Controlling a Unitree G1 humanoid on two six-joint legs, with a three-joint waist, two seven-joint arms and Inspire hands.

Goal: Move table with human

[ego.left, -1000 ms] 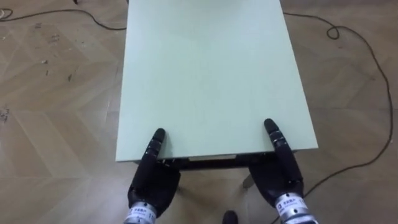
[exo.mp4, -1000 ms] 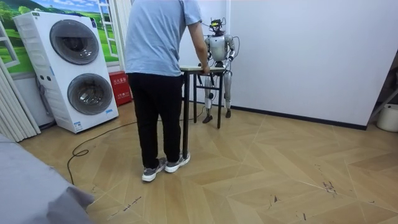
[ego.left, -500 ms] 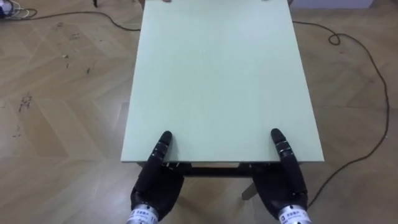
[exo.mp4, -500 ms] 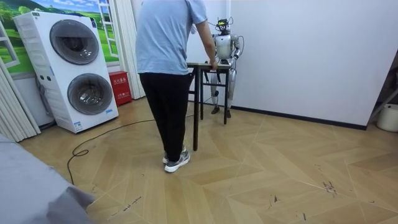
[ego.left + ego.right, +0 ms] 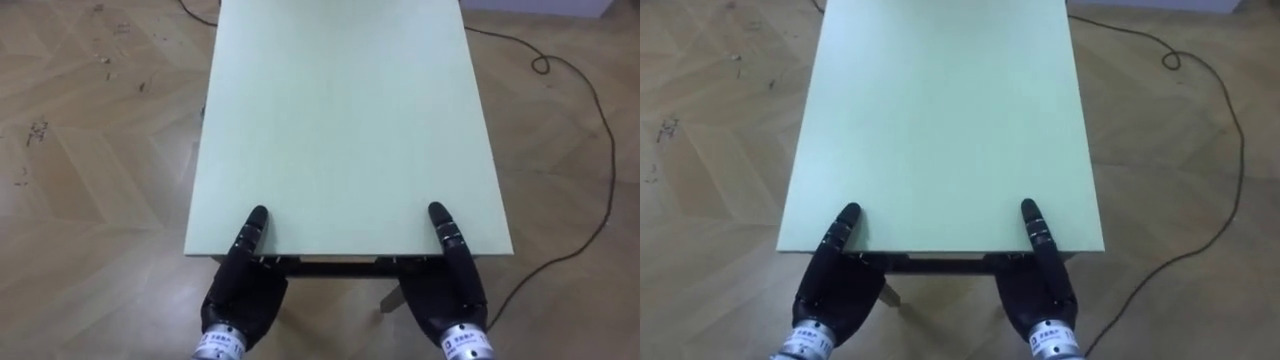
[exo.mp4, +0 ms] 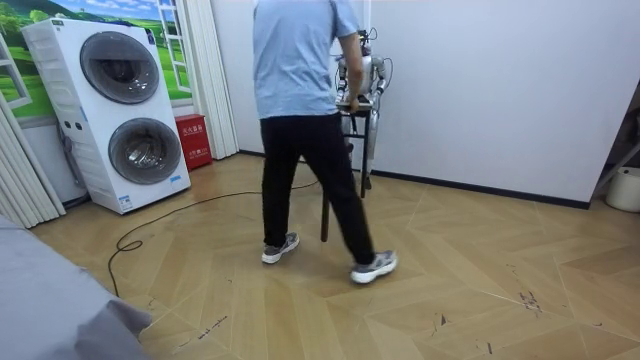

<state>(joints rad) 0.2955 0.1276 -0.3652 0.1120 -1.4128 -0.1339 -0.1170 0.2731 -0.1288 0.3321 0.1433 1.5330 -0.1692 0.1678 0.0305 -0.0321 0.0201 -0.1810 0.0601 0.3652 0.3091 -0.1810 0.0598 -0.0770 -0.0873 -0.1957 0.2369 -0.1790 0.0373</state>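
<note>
Herringbone wood floor [image 5: 90, 180]; pale green table [image 5: 340, 120] between robot and person, close to the white wall [image 6: 480, 90]. Left hand [image 5: 245, 290] and right hand [image 5: 445, 295] sit at the near edge, fingers on top, palms just below. Both clamped on the edge. Person [image 6: 300, 60] holds the far end, mid-stride. Risk: person outpaces robot, edge slides off both hands, table tilts or drops. A table leg could also catch the floor.
</note>
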